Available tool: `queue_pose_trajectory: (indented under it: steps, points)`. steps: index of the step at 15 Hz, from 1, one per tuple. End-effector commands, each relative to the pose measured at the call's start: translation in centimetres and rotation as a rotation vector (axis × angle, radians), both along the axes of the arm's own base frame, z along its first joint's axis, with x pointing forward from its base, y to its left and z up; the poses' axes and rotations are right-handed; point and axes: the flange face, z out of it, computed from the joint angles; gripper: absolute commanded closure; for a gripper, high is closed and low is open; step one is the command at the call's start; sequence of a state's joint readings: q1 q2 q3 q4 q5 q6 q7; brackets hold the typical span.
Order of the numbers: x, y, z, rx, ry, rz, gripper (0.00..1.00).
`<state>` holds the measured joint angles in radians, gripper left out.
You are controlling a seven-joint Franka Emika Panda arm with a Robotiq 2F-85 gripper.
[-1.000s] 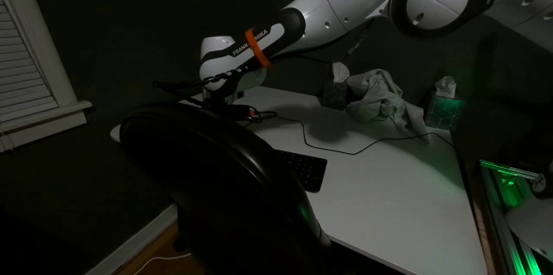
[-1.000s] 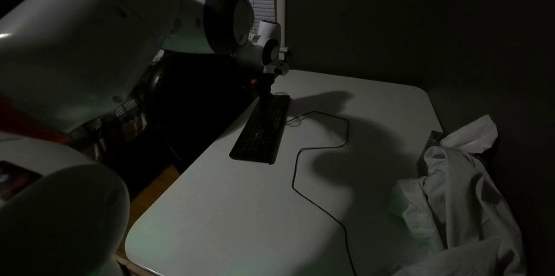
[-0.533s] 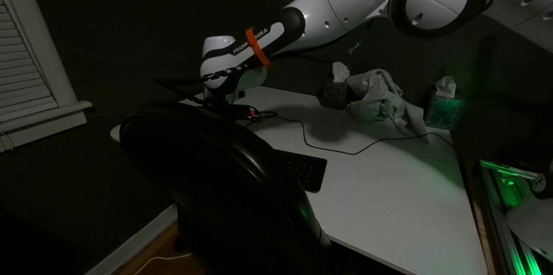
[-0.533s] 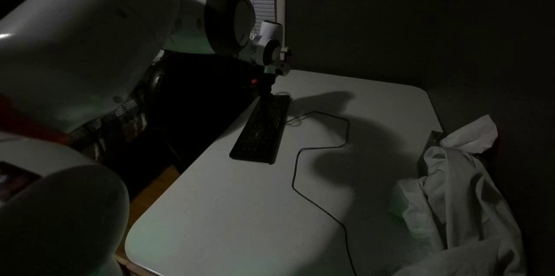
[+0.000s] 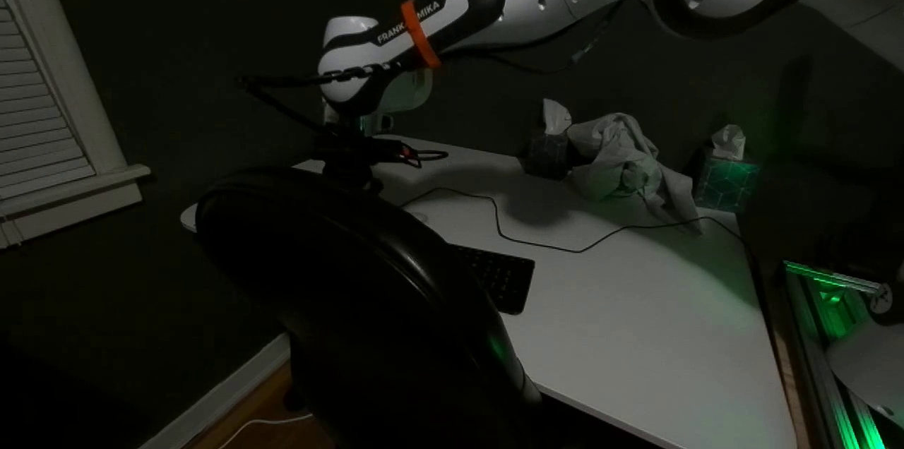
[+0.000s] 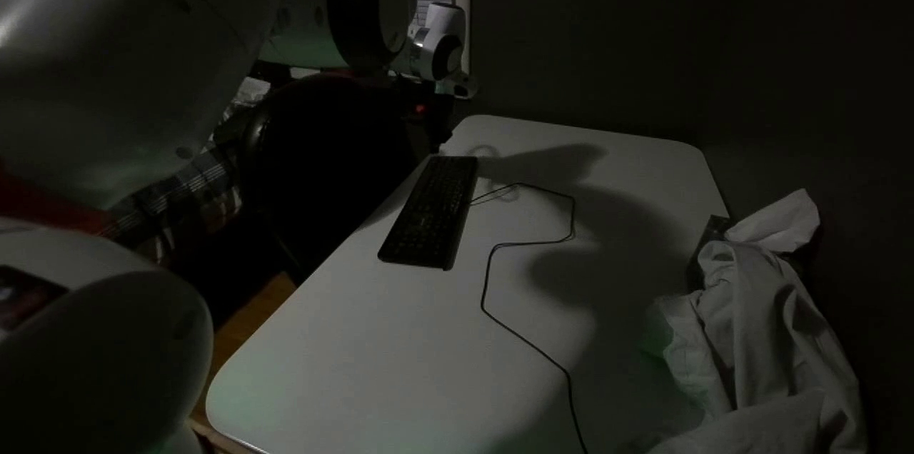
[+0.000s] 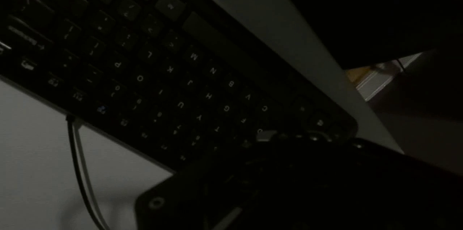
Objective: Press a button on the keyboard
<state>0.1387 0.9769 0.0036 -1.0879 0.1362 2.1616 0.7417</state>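
Note:
The black keyboard (image 6: 432, 215) lies flat on the white table near its long edge. In an exterior view the chair back hides all but one end of the keyboard (image 5: 498, 278). In the wrist view its keys fill much of the picture, letters upside down, and the keyboard (image 7: 181, 72) runs diagonally. My gripper (image 6: 441, 140) hangs above the keyboard's far end, apart from it. In the wrist view the gripper (image 7: 293, 137) is a dark mass covering the corner below the C and F keys. It is too dark to tell whether the fingers are apart. Nothing held shows.
A dark chair back (image 5: 339, 308) stands at the table's edge. A thin black cable (image 6: 484, 290) winds across the white table (image 6: 343, 354). A crumpled cloth (image 6: 750, 340) and tissue boxes (image 5: 547, 152) (image 5: 727, 181) stand along the wall side. The room is dim.
Between one second and half a second ago the arm barely moved. Since then the arm and gripper have risen off the keyboard's far end. The keyboard has not moved.

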Motion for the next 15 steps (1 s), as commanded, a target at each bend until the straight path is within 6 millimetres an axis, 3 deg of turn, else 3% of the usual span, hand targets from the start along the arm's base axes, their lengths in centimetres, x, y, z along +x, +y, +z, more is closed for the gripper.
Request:
queue_pose_trajectory:
  steps: [1,3,11,13,15]
  points:
    - [-2.3,0.0,3.2,-0.015,0.029,0.116,0.74]
    - [-3.9,-0.4,4.7,-0.034,0.029,0.216,0.68]
    - [-10.4,-4.1,10.8,-0.163,0.000,0.571,0.07]
    - [-12.5,-5.3,12.5,-0.184,-0.003,0.621,0.00]
    - [-15.0,-6.4,13.8,-0.174,0.013,0.665,0.00]
